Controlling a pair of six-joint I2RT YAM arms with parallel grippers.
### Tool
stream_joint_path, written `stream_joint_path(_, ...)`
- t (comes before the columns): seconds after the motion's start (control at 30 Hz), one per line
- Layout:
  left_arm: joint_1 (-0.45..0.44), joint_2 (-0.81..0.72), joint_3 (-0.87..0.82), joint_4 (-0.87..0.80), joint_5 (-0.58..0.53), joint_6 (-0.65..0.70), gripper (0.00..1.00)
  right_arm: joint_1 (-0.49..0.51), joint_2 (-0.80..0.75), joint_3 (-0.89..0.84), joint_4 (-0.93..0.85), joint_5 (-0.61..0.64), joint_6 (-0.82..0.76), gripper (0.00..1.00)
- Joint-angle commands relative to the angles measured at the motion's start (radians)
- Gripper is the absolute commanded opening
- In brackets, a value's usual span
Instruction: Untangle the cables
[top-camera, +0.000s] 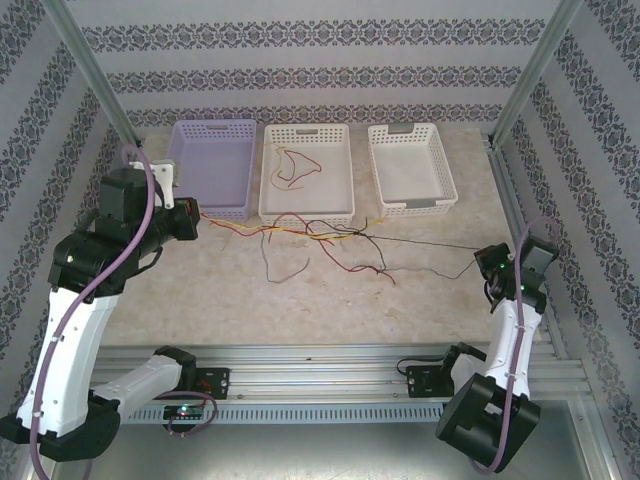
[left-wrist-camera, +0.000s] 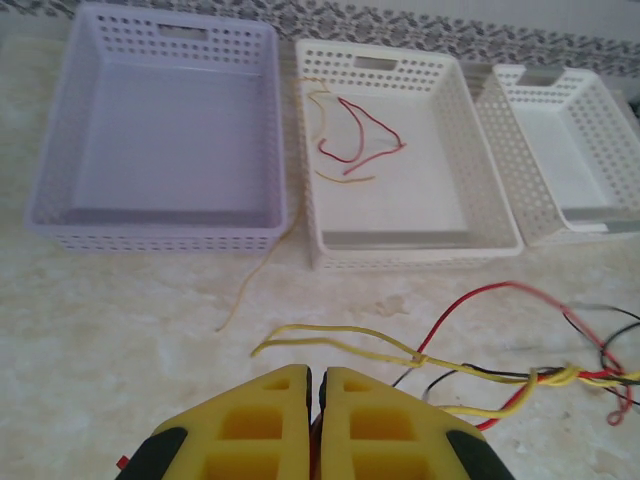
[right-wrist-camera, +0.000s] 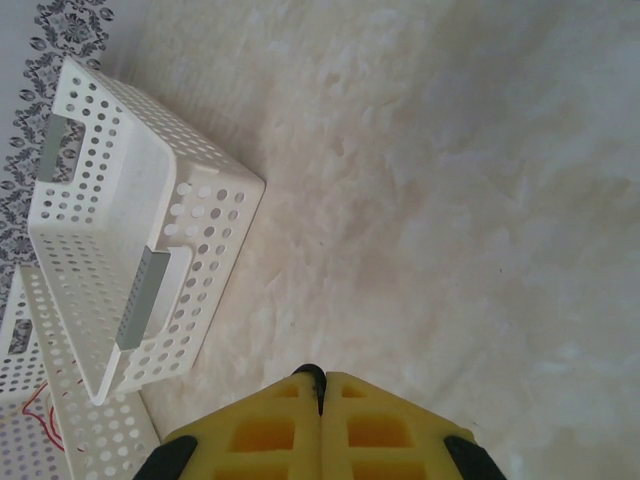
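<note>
Loosely, cables (top-camera: 300, 233) sprawl beside the middle basket's (top-camera: 306, 214) front edge.

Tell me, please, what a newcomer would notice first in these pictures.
First the tangle of red, yellow and black cables on the marble table, just in front of the middle basket. Behind it three baskets stand in a row: a purple basket on the left, the white middle one with a few loose wires inside, and a white basket on the right.
</note>
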Motion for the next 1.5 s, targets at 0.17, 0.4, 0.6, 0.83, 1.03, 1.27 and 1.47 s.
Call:
stream_joint_path(0.17, 0.017, 0.025, 0.063, -0.022, -0.102, 0.013, 0.00, 0.021, 0.033, 0.009, 0.041, 0.013, -0.026, 0.00)
stream_joint_path(0.4, 0.018, 0.053, -0.019, 0.071, 0.087, -0.064, 0.00, 0.277, 0.091, 0.097, 0.087, -0.051, -0.111, 0.17)
stream_joint_path(0.6, -0.001, 0.065, -0.090, 0.149, 0.184, -0.115, 0.00, 0.504, 0.137, 0.196, 0.095, -0.092, -0.180, 0.51)
stream_joint_path(0.83, -0.086, 0.095, -0.093, 0.185, 0.182, -0.148, 0.00, 0.850, 0.202, 0.276, 0.144, -0.067, -0.308, 0.75)
stream_joint_path(1.03, -0.155, 0.102, -0.061, 0.200, 0.166, -0.179, 0.00, 1.174, 0.348, 0.324, 0.284, -0.018, -0.360, 0.78)
stream_joint_path(1.27, -0.169, 0.087, -0.069, 0.231, 0.203, -0.232, 0.00, 1.353, 0.539, 0.349, 0.443, -0.001, -0.368, 0.73)
stream_joint_path(1.47, -0.176, 0.075, -0.071, 0.238, 0.225, -0.252, 0.00, 1.436, 0.594, 0.331, 0.509, 0.240, -0.442, 0.72)
